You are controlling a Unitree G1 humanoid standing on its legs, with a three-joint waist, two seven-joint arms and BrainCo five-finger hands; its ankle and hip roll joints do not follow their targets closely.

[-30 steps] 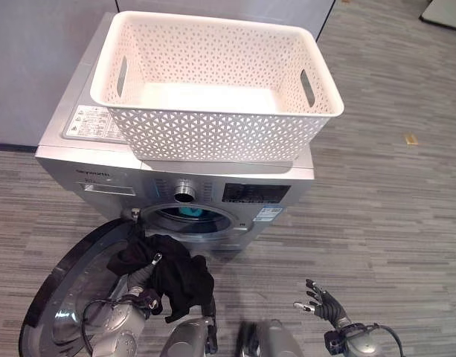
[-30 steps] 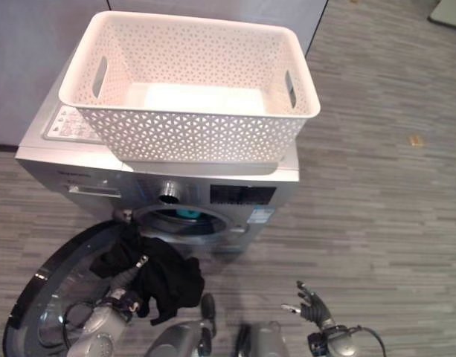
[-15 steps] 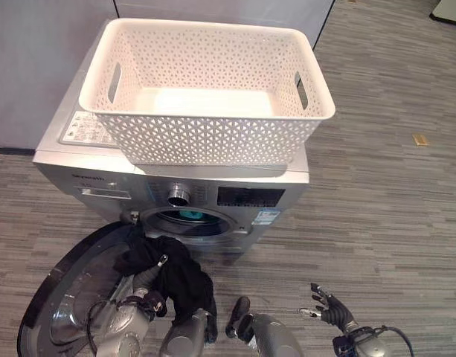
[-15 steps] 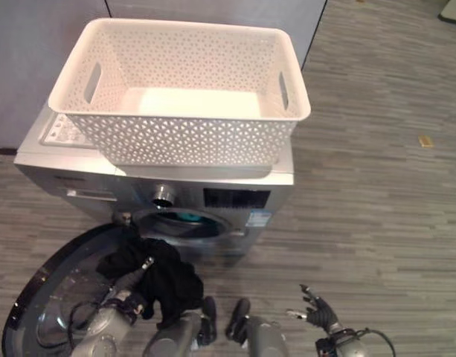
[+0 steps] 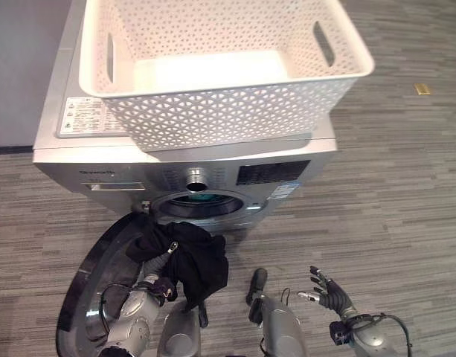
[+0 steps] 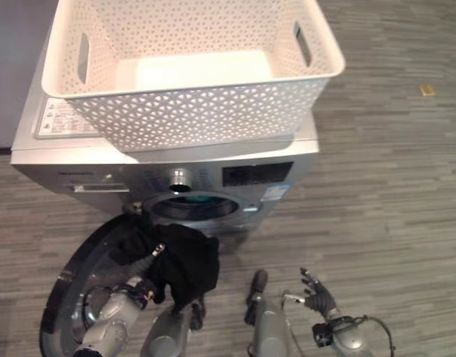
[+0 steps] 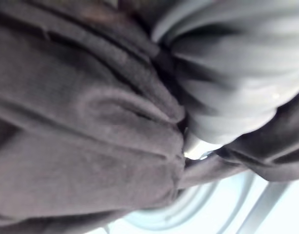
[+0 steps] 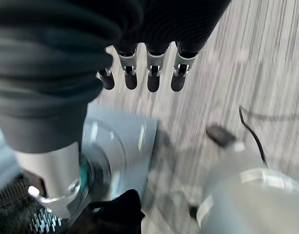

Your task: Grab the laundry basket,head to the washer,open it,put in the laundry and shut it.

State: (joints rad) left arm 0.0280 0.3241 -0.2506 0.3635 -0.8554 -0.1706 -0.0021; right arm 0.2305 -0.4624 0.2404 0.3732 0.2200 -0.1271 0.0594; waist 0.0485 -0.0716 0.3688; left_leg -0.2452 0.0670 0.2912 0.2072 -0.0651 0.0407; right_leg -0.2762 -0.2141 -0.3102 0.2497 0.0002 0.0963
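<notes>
An empty white lattice laundry basket stands on top of the silver washer. The washer's round door hangs open to the lower left. Something teal lies inside the drum opening. My left hand is shut on a black garment, holding it just below and in front of the opening, over the door's inner edge. In the left wrist view the dark cloth is bunched against my curled fingers. My right hand hangs open and empty low at the right, above the floor.
A grey wall stands behind the washer at the left. Grey striped floor spreads out to the right, with a small yellow scrap lying on it far right. The open door takes up the floor space left of the opening.
The camera has moved closer and turned, so the washer and basket look larger. My left hand still holds the black garment below the opening. My right hand stays low and open.
</notes>
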